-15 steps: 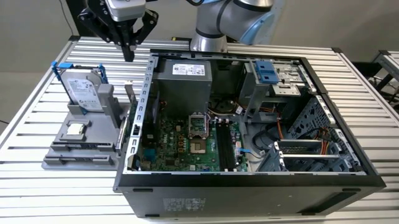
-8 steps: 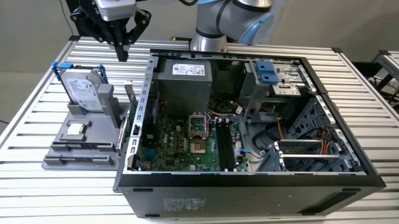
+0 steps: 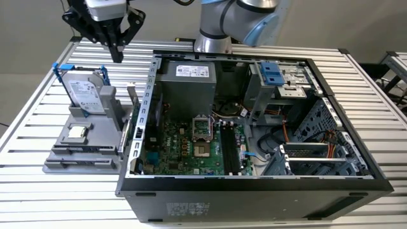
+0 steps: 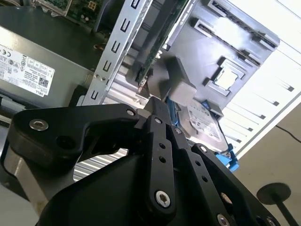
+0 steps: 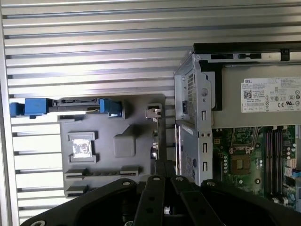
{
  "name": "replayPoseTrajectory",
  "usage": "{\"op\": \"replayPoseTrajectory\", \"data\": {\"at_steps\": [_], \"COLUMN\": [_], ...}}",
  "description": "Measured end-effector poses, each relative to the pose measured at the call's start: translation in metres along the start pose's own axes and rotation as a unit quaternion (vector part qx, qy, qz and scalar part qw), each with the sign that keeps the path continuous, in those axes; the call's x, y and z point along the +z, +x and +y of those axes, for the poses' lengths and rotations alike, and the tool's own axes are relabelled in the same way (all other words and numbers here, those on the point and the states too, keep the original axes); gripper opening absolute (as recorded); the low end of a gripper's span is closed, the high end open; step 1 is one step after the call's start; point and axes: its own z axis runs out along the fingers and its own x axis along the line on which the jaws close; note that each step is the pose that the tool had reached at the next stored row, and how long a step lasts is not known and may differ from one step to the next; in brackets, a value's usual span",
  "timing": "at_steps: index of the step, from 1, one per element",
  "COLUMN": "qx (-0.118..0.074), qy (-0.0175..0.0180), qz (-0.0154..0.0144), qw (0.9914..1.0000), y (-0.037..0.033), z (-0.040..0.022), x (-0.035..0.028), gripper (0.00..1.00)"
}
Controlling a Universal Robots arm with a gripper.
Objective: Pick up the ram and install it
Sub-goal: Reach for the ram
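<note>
- While the arm hangs over the far corner of the slatted counter (image 3: pixel 38 200) on the exterior view's left, its gripper (image 3: pixel 117 56) points straight down. It is raised clear of everything beneath it.
- The 2 fingers (image 4: pixel 157 141) are drawn in narrow, tips together, with nothing held between them.
- The ram (image 4: pixel 162 40) stands on its long edge in a grey holder (image 3: pixel 83 152) on the counter. It sits at the near end of the holder.
- In the second wrist view an expansion card's green board runs just beside the case's perforated metal wall.
- The gripper is nearer to the expansion card than to the ram, but apart from both.
- A hard drive (image 3: pixel 86 93) in a blue frame stands upright at the holder's far end.
- A small square silver chip (image 3: pixel 77 132) lies flat in a recess near the holder's middle.
- The case lies on its side with its panel off, so the motherboard (image 3: pixel 184 148) faces up.
- 2 long dark memory slots (image 3: pixel 229 148) run beside the processor socket (image 3: pixel 201 129).
- A grey power supply (image 3: pixel 188 86) sits at the case's far end, towards the arm's base.
</note>
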Motion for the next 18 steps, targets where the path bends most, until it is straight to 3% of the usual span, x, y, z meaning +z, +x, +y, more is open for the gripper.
{"op": "replayPoseTrajectory", "data": {"at_steps": [12,18], "qx": [0.000,0.000], "qy": [0.0000,0.0000], "qz": [0.0000,0.0000], "qw": [1.00000,1.00000], "y": [0.0245,0.0431], "z": [-0.0016,-0.0028], "x": [-0.0007,-0.0011], "gripper": [0.00,0.00]}}
